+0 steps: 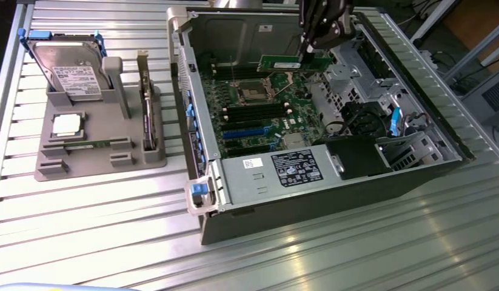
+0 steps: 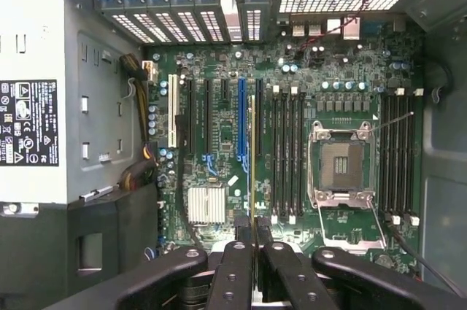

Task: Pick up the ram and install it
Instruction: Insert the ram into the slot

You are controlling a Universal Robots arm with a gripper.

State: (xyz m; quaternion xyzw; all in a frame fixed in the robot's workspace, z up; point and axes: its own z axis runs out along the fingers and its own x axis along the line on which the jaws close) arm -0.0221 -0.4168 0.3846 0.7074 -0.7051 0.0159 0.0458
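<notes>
While over the motherboard [image 1: 270,115] inside the open case [image 1: 233,27], ram [image 1: 283,63] tight in pincer [image 1: 316,53].

Black end effector [image 2: 253,231] with linked, bolt-studded fingers [image 2: 235,275], seemingly matte plastic.

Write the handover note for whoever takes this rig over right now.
Gripper: shut on the ram, which it holds on edge.
Ram: over the motherboard in the open computer case.
Done: the ram is picked up and at the case.
Left: it is not yet seated in any of the memory slots.
</notes>
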